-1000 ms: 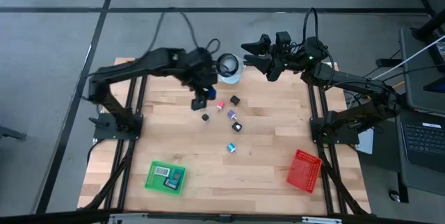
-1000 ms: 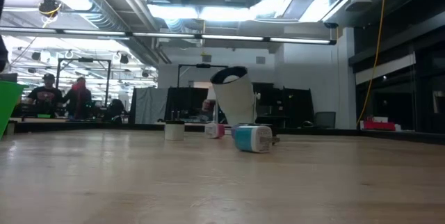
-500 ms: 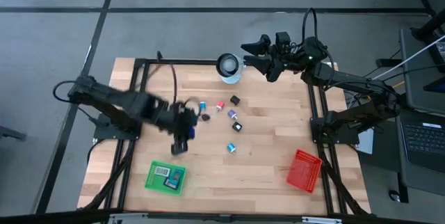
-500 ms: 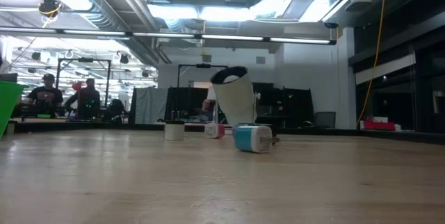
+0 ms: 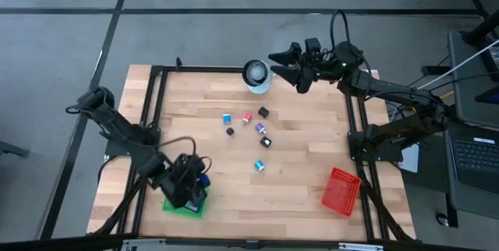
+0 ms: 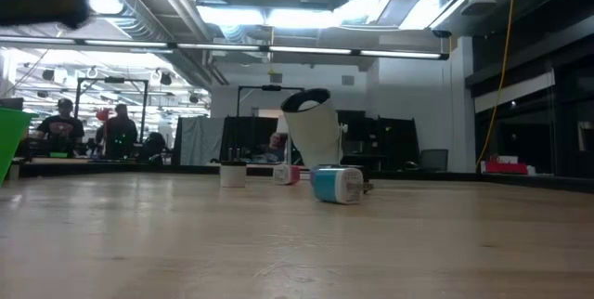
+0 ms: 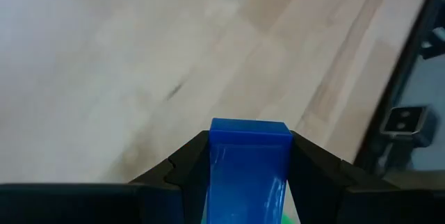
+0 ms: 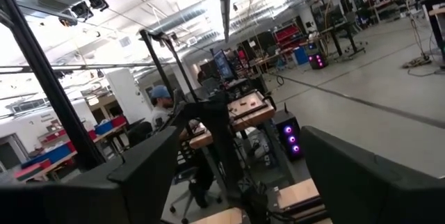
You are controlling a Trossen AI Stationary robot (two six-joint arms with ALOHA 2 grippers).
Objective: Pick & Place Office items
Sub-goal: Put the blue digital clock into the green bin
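Note:
My left gripper (image 5: 195, 189) is by the table's near left corner, over the green basket (image 5: 176, 204), and is shut on a blue block (image 7: 250, 154). Several tiny office items lie at mid-table: a blue one (image 5: 227, 117), a pink one (image 5: 246, 117), black ones (image 5: 263, 112), and a blue spool (image 5: 259, 166), which rests on its side in the low view (image 6: 336, 185). My right gripper (image 5: 281, 59) hangs open at the far edge, beside the white ring-shaped object (image 5: 256, 73), touching nothing. My left gripper pinches the blue block between its two fingers, which lie on the block's two opposite sides (image 7: 217, 147). The block's free end (image 7: 250, 128) sticks out past the fingertips. It is lifted clear, with a bit of the green basket (image 7: 287, 217) showing below it.
A red basket (image 5: 341, 191) sits tilted near the table's near right corner. The white ring-shaped object (image 6: 311, 132) stands at the far edge. Bare wood lies between the items and the near edge. People show in the room behind the table (image 6: 63, 124).
My left gripper has swept from the cluster of items at mid-table toward the near left corner, carrying the blue block, and now hangs over the green basket. The other items have stayed where they were.

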